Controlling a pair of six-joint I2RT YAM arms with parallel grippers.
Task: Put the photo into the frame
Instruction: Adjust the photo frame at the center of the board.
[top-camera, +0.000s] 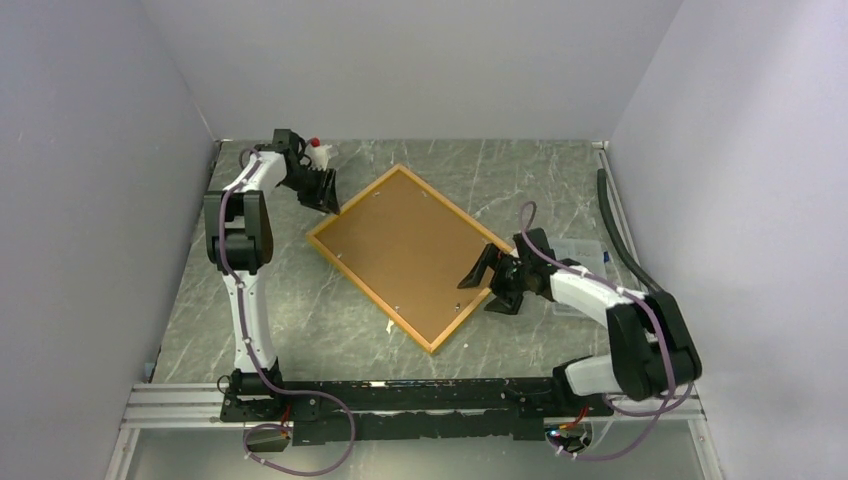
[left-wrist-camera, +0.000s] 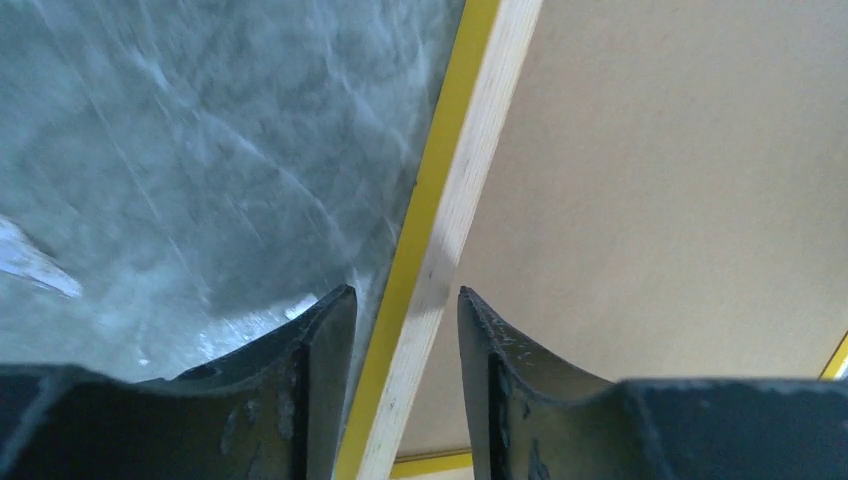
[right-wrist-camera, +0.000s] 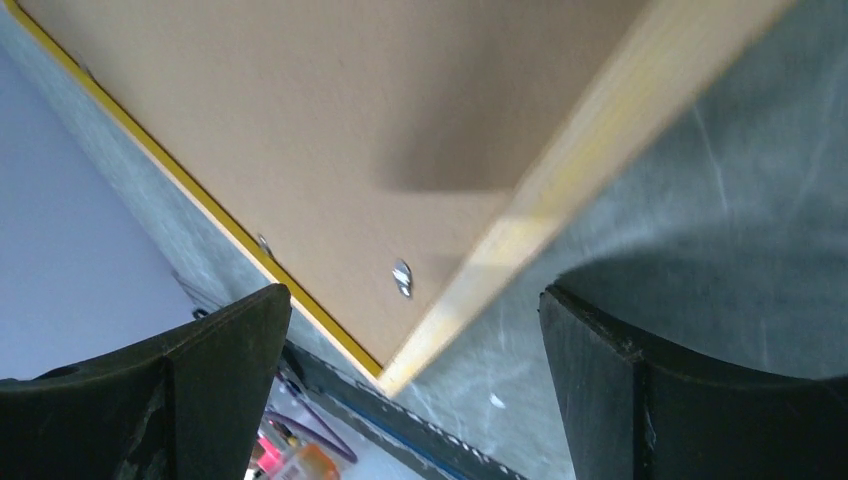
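Top external view: the frame (top-camera: 372, 294) lies rear side up, diagonal on the worktop (top-camera: 300, 320), between both hands. The left hand (top-camera: 328, 200) straddles its far-left corner with fingers narrow; whether it is clamped I cannot tell. The right hand (top-camera: 478, 295) is wide apart at the right edge. The photo is not visible.

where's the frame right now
In the top view the frame lies back-up and angled on the table, the left gripper straddling its far-left rim and the open right gripper at its right edge.
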